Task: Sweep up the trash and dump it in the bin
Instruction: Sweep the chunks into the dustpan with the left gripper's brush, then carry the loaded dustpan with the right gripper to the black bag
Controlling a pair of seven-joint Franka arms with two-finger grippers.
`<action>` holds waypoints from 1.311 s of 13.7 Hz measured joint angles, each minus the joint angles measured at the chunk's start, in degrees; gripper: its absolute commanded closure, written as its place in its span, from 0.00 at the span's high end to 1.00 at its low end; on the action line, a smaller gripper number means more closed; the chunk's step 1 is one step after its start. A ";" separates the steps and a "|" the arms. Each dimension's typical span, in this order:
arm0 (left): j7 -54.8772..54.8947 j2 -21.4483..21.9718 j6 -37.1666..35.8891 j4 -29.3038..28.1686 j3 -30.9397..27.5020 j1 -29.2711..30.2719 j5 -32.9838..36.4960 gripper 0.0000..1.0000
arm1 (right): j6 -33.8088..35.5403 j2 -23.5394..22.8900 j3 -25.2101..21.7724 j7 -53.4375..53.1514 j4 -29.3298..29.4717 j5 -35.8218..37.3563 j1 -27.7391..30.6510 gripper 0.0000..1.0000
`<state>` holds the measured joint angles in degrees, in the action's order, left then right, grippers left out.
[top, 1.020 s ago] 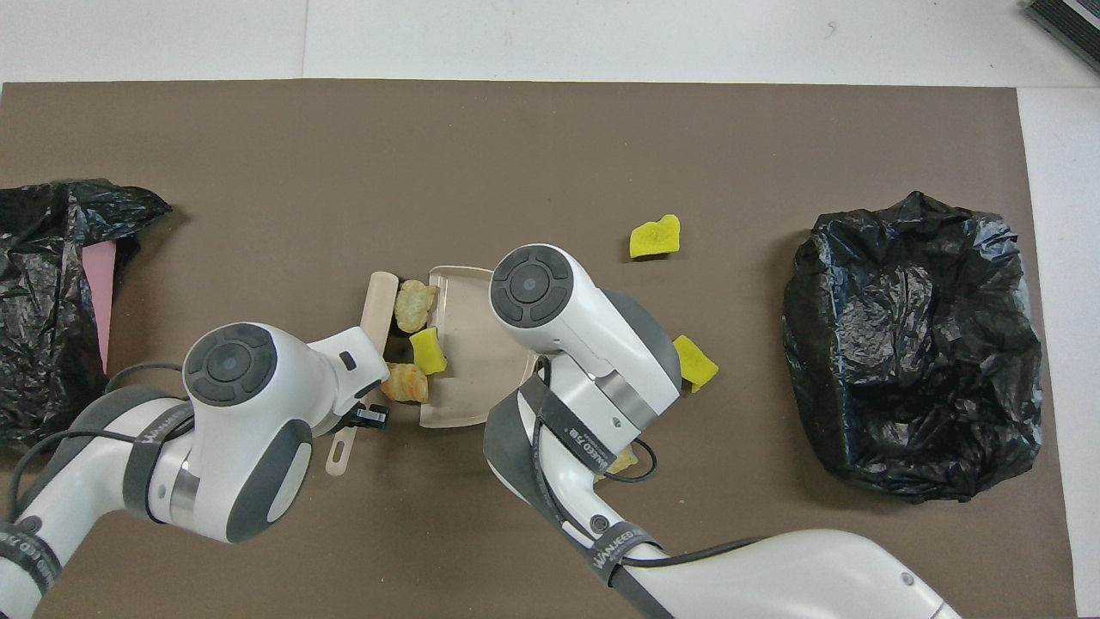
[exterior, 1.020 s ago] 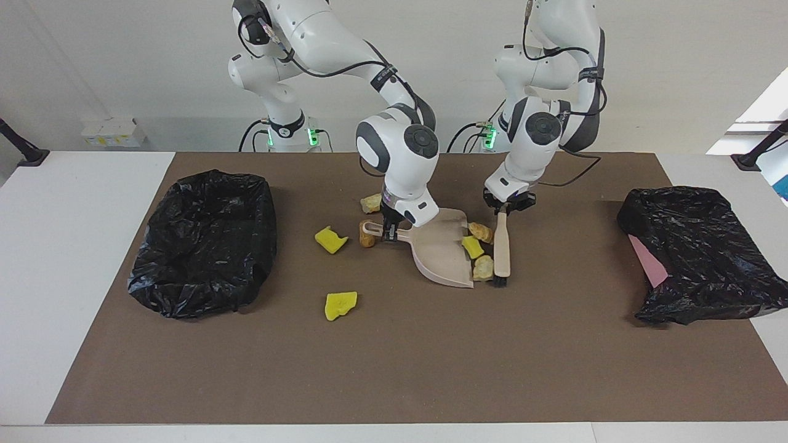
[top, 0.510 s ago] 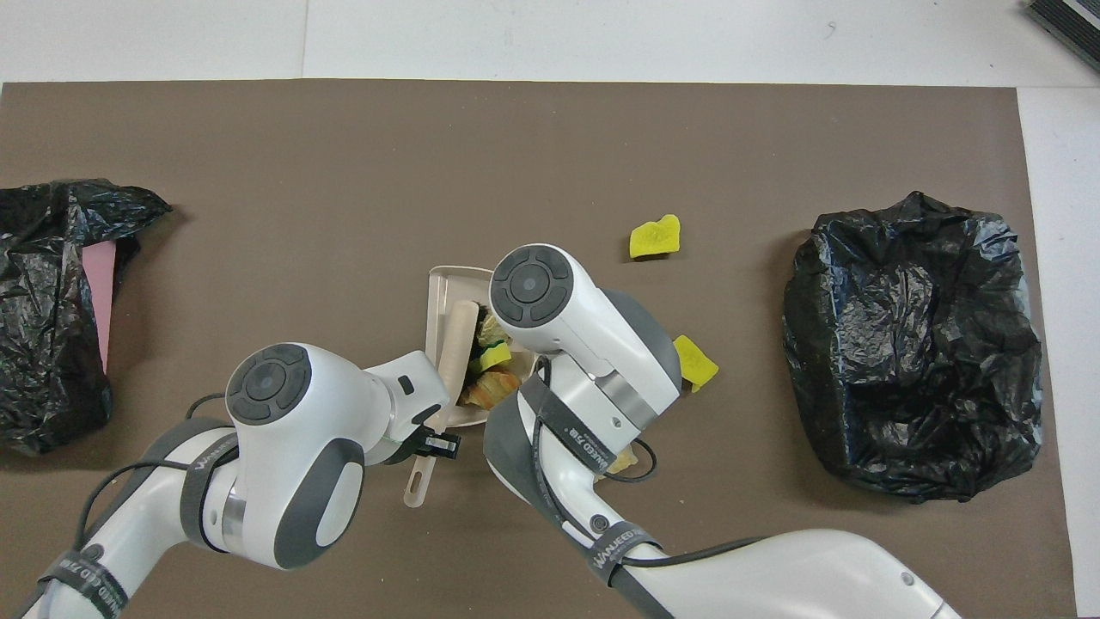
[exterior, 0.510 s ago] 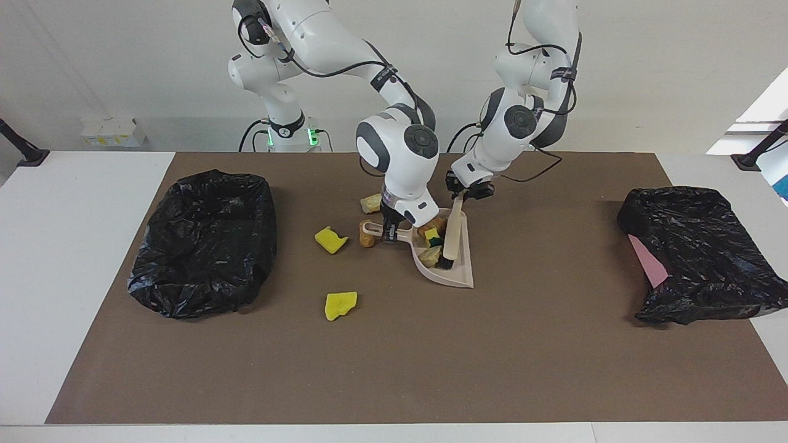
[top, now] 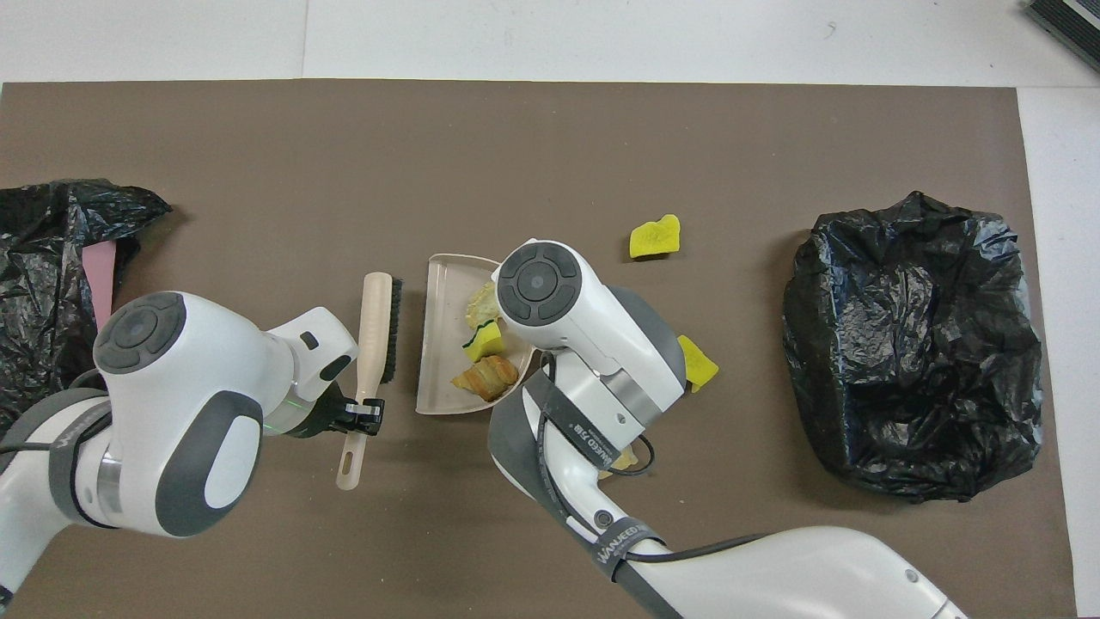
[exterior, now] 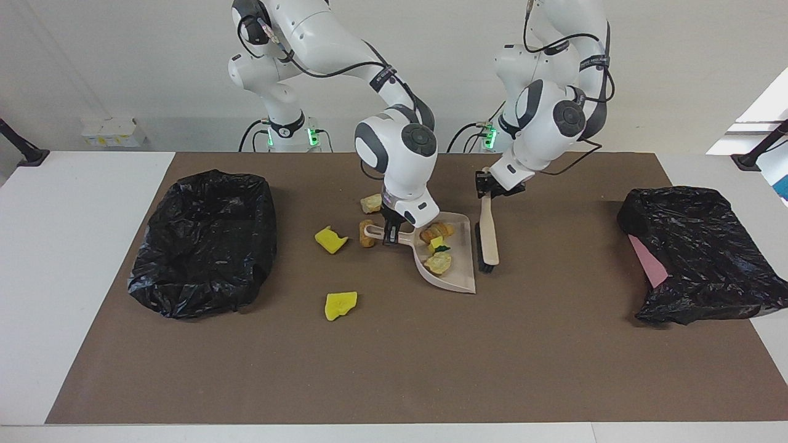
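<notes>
At mid-table, your right gripper [exterior: 390, 235] pinches the beige dustpan's [exterior: 458, 274] handle; three trash scraps [exterior: 438, 245] lie in the pan. Your left gripper [exterior: 490, 191] is clamped on the brush [exterior: 489, 237], just beside the pan's open edge. Four more scraps [exterior: 340, 305] lie on the brown mat [exterior: 394, 369] toward the black-lined bin [exterior: 203, 243].
</notes>
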<state>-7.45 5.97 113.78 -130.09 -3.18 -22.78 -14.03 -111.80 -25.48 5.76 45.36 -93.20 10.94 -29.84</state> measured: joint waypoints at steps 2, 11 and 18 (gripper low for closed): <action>-3.45 0.44 -1.21 0.00 -0.07 0.24 3.78 0.00 | -0.90 0.06 -0.07 0.00 0.06 0.00 0.50 0.00; -10.88 6.37 -3.78 -7.16 2.17 -2.70 5.63 0.00 | 1.95 12.94 -0.15 12.82 -3.09 0.00 11.94 0.00; -34.95 8.37 -2.49 -8.31 3.32 -25.50 5.63 0.00 | 7.39 25.76 -0.35 19.37 -9.35 -0.02 25.87 0.00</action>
<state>-42.41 14.34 111.29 -138.40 0.14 -48.28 -8.41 -104.41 0.28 5.41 64.73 -102.54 10.93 -3.98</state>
